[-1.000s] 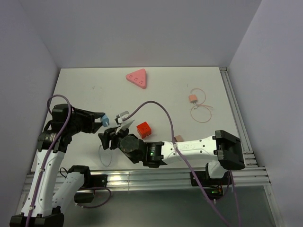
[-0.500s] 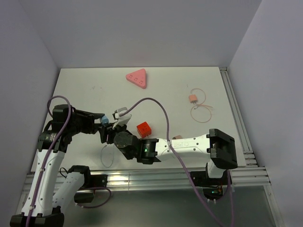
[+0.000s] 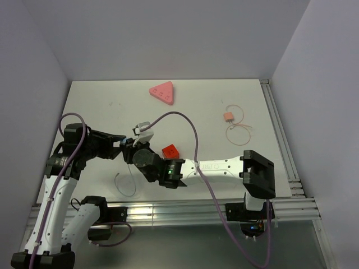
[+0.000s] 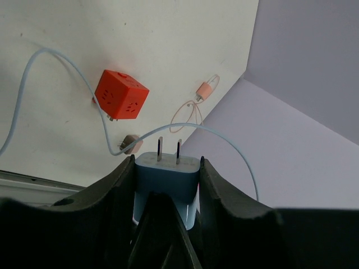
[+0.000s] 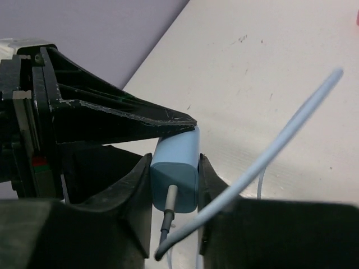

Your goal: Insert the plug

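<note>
Two white arms (image 3: 219, 166) with black joints (image 3: 257, 174), purple cables (image 3: 178, 115), a small green light (image 3: 170, 170)

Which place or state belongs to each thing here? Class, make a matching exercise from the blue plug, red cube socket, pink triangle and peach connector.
Things:
1. blue plug
2. red cube socket
3. pink triangle
4. peach connector

Places or states:
A. at the far edge of the table
B. gripped by the left claw and the right claw
C. on the table's right side
D. near the table's middle

Pairs: 1-B, 2-D, 3-A, 4-C
</note>
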Motion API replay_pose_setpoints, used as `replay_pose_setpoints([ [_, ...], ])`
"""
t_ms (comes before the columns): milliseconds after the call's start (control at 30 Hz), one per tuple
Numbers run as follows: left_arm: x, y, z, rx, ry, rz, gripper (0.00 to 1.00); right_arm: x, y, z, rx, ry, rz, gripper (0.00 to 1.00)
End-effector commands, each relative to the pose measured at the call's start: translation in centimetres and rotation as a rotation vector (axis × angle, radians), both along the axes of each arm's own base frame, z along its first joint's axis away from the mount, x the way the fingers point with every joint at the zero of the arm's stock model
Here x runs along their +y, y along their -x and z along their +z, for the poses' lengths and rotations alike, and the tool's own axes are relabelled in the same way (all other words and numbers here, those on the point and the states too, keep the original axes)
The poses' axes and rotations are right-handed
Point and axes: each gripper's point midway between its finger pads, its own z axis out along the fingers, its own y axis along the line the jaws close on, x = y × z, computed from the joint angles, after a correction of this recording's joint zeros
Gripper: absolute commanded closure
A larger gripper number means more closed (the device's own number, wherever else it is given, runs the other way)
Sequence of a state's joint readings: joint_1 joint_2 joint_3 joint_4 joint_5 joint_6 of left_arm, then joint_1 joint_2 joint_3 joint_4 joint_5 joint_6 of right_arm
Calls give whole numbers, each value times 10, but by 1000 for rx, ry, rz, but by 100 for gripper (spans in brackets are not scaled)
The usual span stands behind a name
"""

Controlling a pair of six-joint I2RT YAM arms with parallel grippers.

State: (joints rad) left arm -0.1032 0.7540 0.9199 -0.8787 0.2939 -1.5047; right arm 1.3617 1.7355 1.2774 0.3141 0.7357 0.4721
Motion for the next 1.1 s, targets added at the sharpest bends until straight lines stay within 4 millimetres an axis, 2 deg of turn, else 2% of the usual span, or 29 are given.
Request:
replay_pose_setpoints([
  [0,-12,-3,19,-90,36,-65,100,7,-9,22,2,-77,-16,96],
  [33,-12,-4,19,-107,25,-79,98,7,-9,21,4,-69,-14,100],
  [100,-8,-8,17,-115,-8,-69,73,11,-6,22,4,-65,22,100],
  [133,-4,-8,19,-131,-45,-72,44,13,-4,25,-4,-79,44,100],
  [167,0,-10,18,-133,-79,-62,34,14,-4,24,-3,-78,60,100],
  [200,10,-14,18,-141,-134,-26,19,18,-1,26,-1,-85,110,100],
  [267,22,-15,24,-156,-212,-2,11,18,-13,28,6,-96,130,100],
  [300,32,-17,26,-166,-270,28,3,19,-16,29,9,-101,157,100],
  [400,47,-15,44,-199,-344,79,1,14,-44,33,11,-135,180,100],
  [433,55,-15,56,-227,-376,112,0,7,-62,36,5,-140,179,100],
  [500,63,-13,67,-271,-424,126,1,5,-83,48,-17,-141,167,100],
  [533,66,-12,73,-296,-443,134,1,-2,-101,52,-25,-138,169,100],
  [567,66,-12,82,-347,-448,133,1,-2,-113,66,-55,-147,165,100],
  [633,64,-12,83,-398,-482,99,1,-9,-136,73,-70,-133,135,100],
  [667,59,-12,96,-474,-471,82,1,-17,-161,88,-99,-136,98,100],
  [733,48,-14,95,-561,-502,-10,2,-28,-188,87,-89,-92,49,100],
  [767,34,-10,99,-619,-481,-86,4,-39,-212,103,-114,-97,9,100],
  [800,30,-11,105,-677,-499,-121,6,-47,-225,105,-113,-86,-16,100],
  [833,25,-12,101,-688,-494,-151,7,-55,-235,115,-114,-79,-35,100],
  [867,15,-7,100,-713,-470,-209,7,-63,-246,112,-112,-57,-51,100],
  [900,11,-10,104,-757,-472,-232,9,-82,-262,113,-113,-42,-89,100],
  [967,3,-12,92,-754,-453,-281,11,-105,-271,114,-119,-1,-125,100],
  [1000,-2,-13,85,-749,-433,-309,12,-125,-277,116,-121,19,-148,100],
  [1033,-4,-13,82,-751,-427,-320,13,-132,-281,107,-107,47,-160,100],
  [1067,-6,-15,77,-746,-421,-335,14,-144,-278,115,-119,62,-169,100],
])
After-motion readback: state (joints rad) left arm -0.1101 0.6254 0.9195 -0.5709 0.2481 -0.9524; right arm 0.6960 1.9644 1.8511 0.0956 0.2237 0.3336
